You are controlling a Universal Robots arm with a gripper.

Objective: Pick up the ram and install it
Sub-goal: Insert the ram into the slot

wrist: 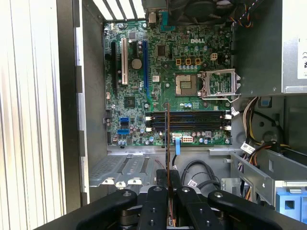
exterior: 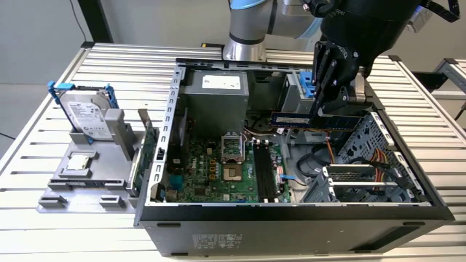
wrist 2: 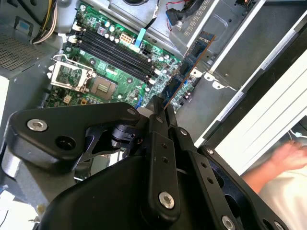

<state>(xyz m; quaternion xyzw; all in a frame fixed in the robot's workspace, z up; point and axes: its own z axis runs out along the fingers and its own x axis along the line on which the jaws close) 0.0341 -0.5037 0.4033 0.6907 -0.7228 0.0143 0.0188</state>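
The ram (exterior: 300, 120), a thin blue stick with dark chips, hangs level above the open computer case, over its drive-bay side. My gripper (exterior: 324, 109) is shut on it from above. In the second wrist view the ram (wrist 2: 192, 57) juts out from the fingers (wrist 2: 159, 120) over the motherboard's edge. The first wrist view has the ram (wrist: 167, 143) edge-on as a thin line, crossing the black memory slots (wrist: 187, 121) below. Those slots (exterior: 266, 173) lie on the green motherboard (exterior: 218, 174), to the exterior view's left of the ram and well beneath it.
A grey fixture (exterior: 80, 188) on the exterior view's left carries a hard drive (exterior: 91, 114) in a blue frame and an upright green card (exterior: 149, 150). The power supply (exterior: 215, 98), drive cage (exterior: 371, 164) and cables crowd the case. A person's hand (wrist 2: 288, 153) is beside the table.
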